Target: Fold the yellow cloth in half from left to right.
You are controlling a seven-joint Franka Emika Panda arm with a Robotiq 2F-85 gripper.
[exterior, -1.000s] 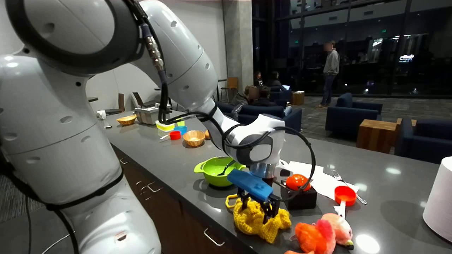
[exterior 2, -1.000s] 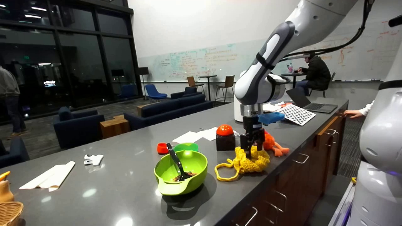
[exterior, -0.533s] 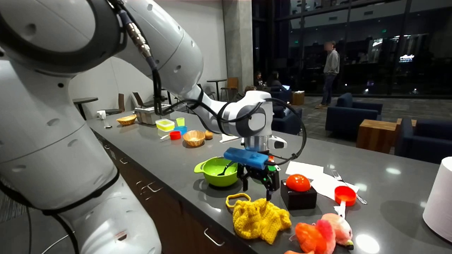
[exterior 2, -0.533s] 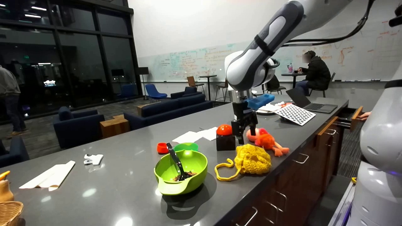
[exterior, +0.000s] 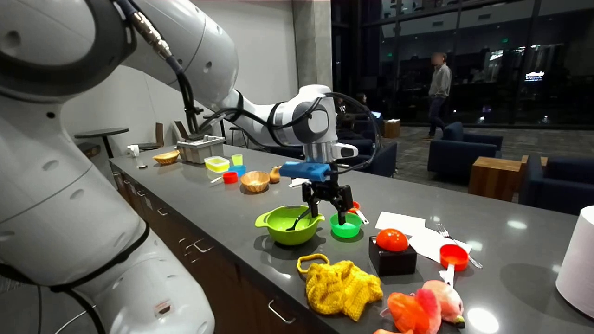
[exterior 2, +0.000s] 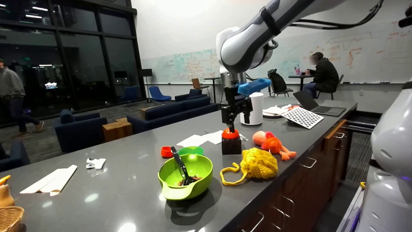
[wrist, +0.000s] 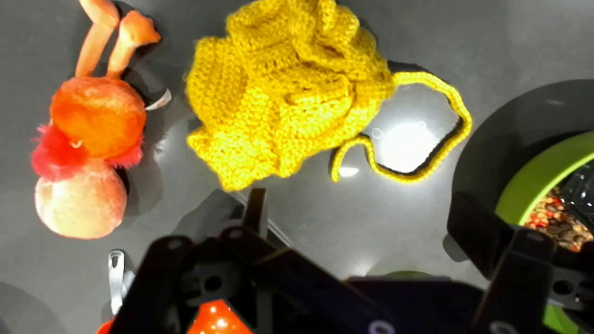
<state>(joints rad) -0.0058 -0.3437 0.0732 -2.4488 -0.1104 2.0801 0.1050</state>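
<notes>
The yellow knitted cloth [exterior: 342, 288] lies in a crumpled bunch on the grey countertop, close to its front edge. It also shows in an exterior view [exterior 2: 259, 163], with a thin yellow cord looping out from one side. In the wrist view the cloth [wrist: 287, 93] fills the upper middle, bunched and folded over itself, with the cord on its right. My gripper [exterior: 328, 217] is open and empty, raised above the counter and apart from the cloth. In the wrist view the spread fingers [wrist: 359, 208] have mostly bare counter between them.
A green bowl [exterior 2: 185, 175] with a black utensil stands beside the cloth. A red dome button on a black box [exterior: 392, 253], an orange plush toy [wrist: 95, 116] and a green cup [exterior: 345, 226] are close by. Papers [exterior: 401, 223] and a white roll [exterior 2: 252, 109] stand farther off.
One second ago the gripper was down at the cloth. It has since risen and moved away from it, toward the green bowl and cup. The cloth stays on the counter.
</notes>
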